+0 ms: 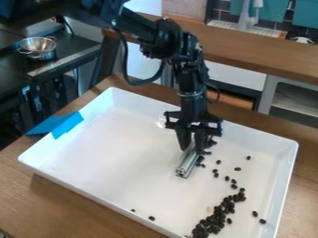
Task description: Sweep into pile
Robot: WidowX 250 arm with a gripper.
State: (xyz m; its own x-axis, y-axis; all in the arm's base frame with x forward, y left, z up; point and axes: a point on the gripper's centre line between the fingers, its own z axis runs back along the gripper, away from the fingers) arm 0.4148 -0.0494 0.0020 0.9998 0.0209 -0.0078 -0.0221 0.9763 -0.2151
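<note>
The black gripper (192, 145) hangs down inside the white tray (112, 153), right of its middle, shut on a silver metal bar (186, 164). The bar lies low at the tray floor, its near end pointing toward the front. Dark beans (218, 216) form a dense elongated cluster near the tray's front right. Several loose beans are scattered between that cluster and the bar, and some lie close along the bar's right side. Two beans (151, 218) sit apart by the front wall, left of the cluster.
Blue tape (59, 124) covers part of the tray's left rim and reaches onto the wooden table (81, 207). Behind the tray runs a wooden counter (261, 53). A metal bowl (38, 48) stands on the dark surface at the upper left.
</note>
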